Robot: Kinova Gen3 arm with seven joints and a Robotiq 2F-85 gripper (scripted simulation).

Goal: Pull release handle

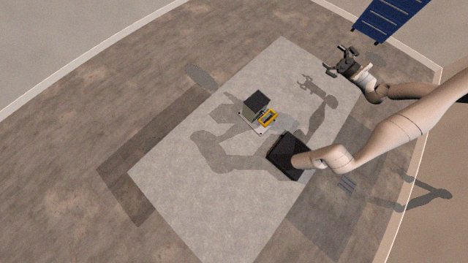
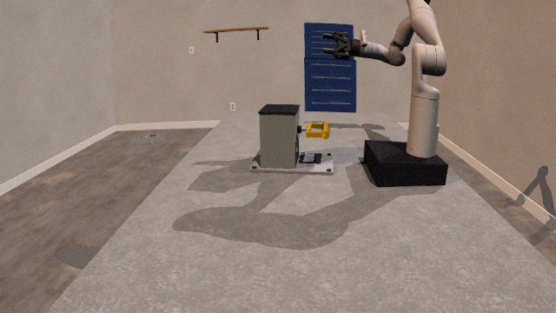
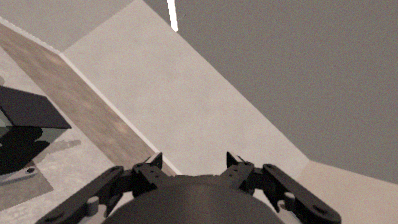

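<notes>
Fingers: fingers spread fully apart, grasping nothing, at the upper right of the top view; in the exterior view the fingers hang high in the upper middle, in front of a blue panel.
Handle place: yellow handle sits near the middle of the top view, just beside a grey box with a black lid; both stand over a pale base plate, well apart from the fingers.
Handle axis: in the exterior view the handle sticks out sideways from the box toward frame right on a short dark rod, long axis level.
Arm base: black block at the right of the exterior view carries the arm.
View differences: wrist view shows the finger links along the bottom edge, walls, and a dark lid corner at the left edge; the handle is out of frame there.
</notes>
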